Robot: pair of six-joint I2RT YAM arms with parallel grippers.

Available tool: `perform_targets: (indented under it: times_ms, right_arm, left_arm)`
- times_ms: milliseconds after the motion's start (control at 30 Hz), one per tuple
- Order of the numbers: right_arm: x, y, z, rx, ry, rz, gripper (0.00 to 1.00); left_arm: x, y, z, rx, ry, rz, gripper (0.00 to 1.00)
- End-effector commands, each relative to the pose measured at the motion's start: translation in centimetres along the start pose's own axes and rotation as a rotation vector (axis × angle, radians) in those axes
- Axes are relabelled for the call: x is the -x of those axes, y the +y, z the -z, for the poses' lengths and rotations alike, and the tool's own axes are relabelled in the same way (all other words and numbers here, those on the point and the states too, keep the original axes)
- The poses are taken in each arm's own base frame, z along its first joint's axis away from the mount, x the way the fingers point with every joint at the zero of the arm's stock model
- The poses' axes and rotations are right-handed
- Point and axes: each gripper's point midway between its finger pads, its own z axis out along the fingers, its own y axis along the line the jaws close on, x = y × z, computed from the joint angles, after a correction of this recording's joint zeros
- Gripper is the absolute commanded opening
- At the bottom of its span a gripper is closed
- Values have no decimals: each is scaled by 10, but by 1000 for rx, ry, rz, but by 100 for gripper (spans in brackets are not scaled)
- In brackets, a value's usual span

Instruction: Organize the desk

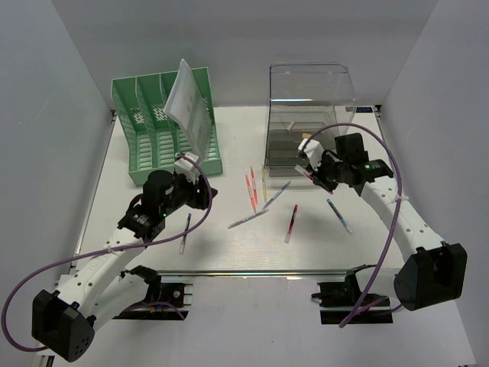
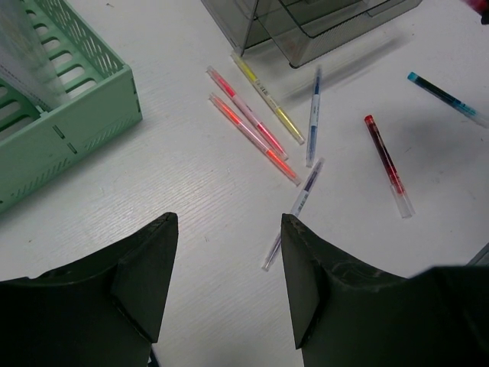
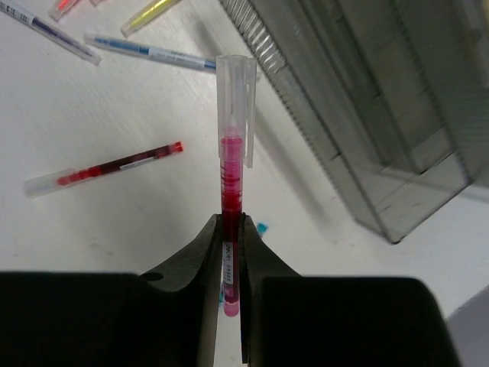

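The white desk (image 1: pixel 229 248) carries several loose pens. My right gripper (image 1: pixel 313 174) is shut on a red pen (image 3: pixel 233 168) and holds it above the desk, in front of the clear drawer box (image 1: pixel 306 115); the pen's clear cap points away from the fingers (image 3: pixel 205 252). My left gripper (image 2: pixel 229 222) is open and empty above bare desk, left of the pens. On the desk lie pink and orange highlighters (image 1: pixel 250 191), a yellow one (image 1: pixel 263 183), a blue pen (image 1: pixel 277 195), a red pen (image 1: pixel 291 222) and a teal pen (image 1: pixel 340 215).
A green slotted file rack (image 1: pixel 164 126) with a paper sheet (image 1: pixel 187 103) stands at the back left. Another pen (image 1: pixel 185 232) lies by the left arm. A metal rail (image 1: pixel 252 271) runs along the near edge. White walls enclose the desk.
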Motion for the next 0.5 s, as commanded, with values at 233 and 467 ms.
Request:
perform_targets:
  times_ms: [233, 467]
  right_arm:
    - [59, -57, 1, -150, -29, 409, 0]
    - [68, -83, -15, -204, 15, 620, 0]
  left_arm:
    - [7, -7, 0, -37, -27, -24, 66]
    - [6, -6, -1, -32, -20, -27, 67]
